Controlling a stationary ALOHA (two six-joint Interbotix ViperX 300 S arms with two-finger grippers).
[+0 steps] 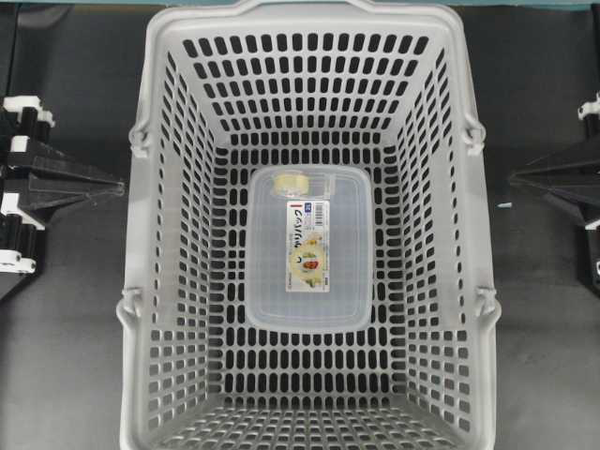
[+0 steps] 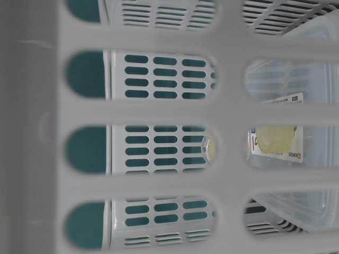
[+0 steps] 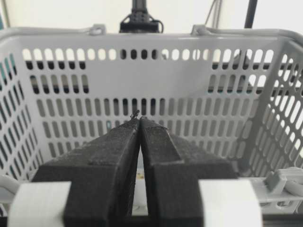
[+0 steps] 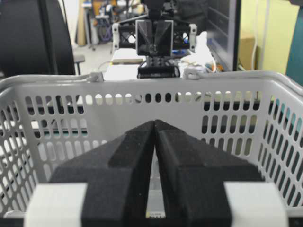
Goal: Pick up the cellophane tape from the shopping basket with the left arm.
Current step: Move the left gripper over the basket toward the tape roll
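Note:
The cellophane tape [image 1: 292, 182], a small clear roll with a pale yellowish ring in a clear holder, lies on the far end of a clear food box [image 1: 307, 249] inside the light grey shopping basket [image 1: 150, 281]. My left gripper [image 1: 120, 187] is shut and empty outside the basket's left wall; in the left wrist view [image 3: 139, 118] its fingertips touch, pointing at the far wall. My right gripper [image 1: 512, 177] is shut and empty outside the right wall, also seen in the right wrist view [image 4: 155, 122]. A bit of the tape shows low in both wrist views.
The food box carries a white printed label [image 1: 308, 246] and fills the middle of the basket floor. The basket's tall slotted walls [image 3: 156, 71] and swing handles [image 1: 473, 131] stand between both grippers and the tape. In the table-level view the basket wall [image 2: 159, 111] blocks most of the picture.

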